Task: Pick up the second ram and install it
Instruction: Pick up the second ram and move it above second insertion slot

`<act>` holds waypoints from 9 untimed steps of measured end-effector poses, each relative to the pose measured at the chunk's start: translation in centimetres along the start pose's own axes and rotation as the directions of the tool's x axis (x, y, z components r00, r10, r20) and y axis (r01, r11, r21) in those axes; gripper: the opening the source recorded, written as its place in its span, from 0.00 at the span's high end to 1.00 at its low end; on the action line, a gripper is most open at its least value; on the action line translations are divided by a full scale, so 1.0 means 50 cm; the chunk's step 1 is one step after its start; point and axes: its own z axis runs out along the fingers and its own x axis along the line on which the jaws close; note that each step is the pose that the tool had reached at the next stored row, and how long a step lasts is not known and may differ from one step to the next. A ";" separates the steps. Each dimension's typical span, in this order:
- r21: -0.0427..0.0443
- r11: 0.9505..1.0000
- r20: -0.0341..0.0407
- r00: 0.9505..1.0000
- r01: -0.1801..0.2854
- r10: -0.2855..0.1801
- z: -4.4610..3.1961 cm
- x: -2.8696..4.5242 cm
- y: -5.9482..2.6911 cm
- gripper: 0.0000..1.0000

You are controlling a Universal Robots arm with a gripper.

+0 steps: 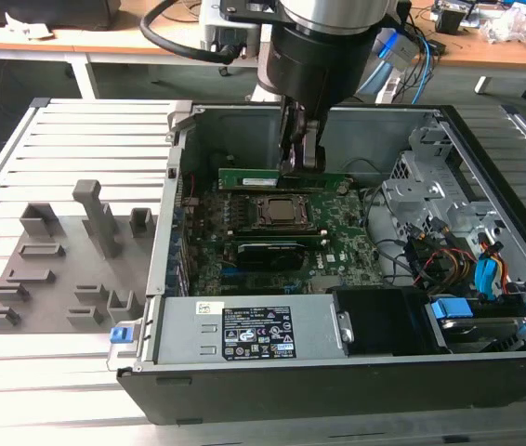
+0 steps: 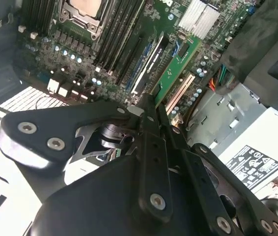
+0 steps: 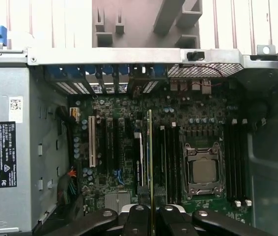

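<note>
Exterior view first. Finds the gripper [image 1: 302,169] reaching down into the open case [image 1: 486,186], fingers closed on the ram [image 1: 263,178], gripping its upper edge a little toward the exterior view's right of its middle. Ram held on edge and level, long axis running from the exterior view's left to its right. Hangs directly below the fingers and above the board [image 1: 337,223], on the near side of the socket [image 1: 284,212]. Not yet seated, at a guess (full height of the green stick showing clear of the slots). Well apart, outside the case at the exterior view's left: grey fixture [image 1: 59,269].

Second wrist view next. Looks down along the fingers [image 2: 151,147], shut tight on the ram [image 2: 176,69], with the green stick jutting out past the tips over the board. Dark slots [image 2: 124,44] lying between ram and socket [image 2: 82,10].

First wrist view last. Shows the ram [image 3: 150,162] edge-on as a thin line coming out from between the fingertips, one finger [image 3: 134,219] against each face, no gap to see. Runs parallel to the slots [image 3: 168,157], just beside them, on the side away from the socket [image 3: 204,169].
</note>
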 end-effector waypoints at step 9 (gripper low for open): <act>0.000 1.000 -0.001 1.000 0.000 0.000 0.012 -0.040 -0.015 0.86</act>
